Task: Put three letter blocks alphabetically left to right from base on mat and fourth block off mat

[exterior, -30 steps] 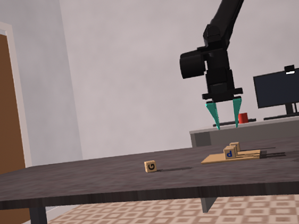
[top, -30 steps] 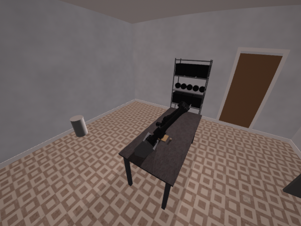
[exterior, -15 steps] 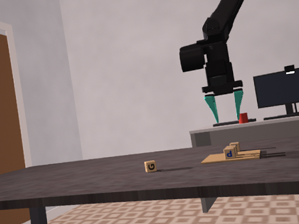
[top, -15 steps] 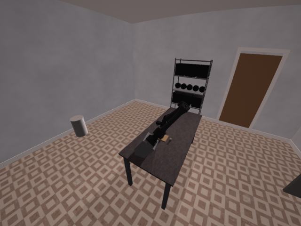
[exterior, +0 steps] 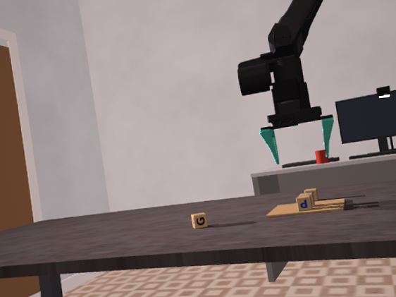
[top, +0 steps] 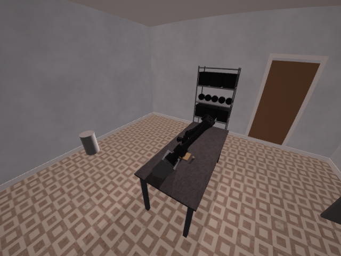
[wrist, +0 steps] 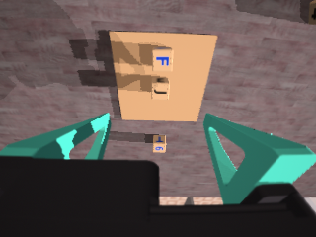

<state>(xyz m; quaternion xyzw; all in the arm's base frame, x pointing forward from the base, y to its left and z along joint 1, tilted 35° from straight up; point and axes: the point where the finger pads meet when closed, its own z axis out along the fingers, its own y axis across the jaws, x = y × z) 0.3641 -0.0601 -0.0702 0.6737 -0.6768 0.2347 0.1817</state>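
Note:
The tan mat [top: 187,157] [exterior: 282,210] [wrist: 190,96] lies flat on the table. A block with a blue F on top [wrist: 162,59] [exterior: 304,203] and a block with a black J on top [wrist: 160,91] stand on it in line, a small gap between them; both letters look sideways in the wrist view. A third block [wrist: 159,143] [exterior: 313,193] stands off the mat, past its edge beyond J; its blue mark resembles a 6 or G. The fourth block [exterior: 199,221] [wrist: 313,12] stands off the mat, a G on its side. My gripper [exterior: 302,159] [wrist: 157,118] is wide open and empty, high above.
The dark table [top: 189,176] [exterior: 127,238] ends beyond the third block in the wrist view, where the floor shows. A desk with a monitor [exterior: 377,117] and a red cup [exterior: 321,156] stands behind. A shelf rack [top: 217,88] stands past the table's far end.

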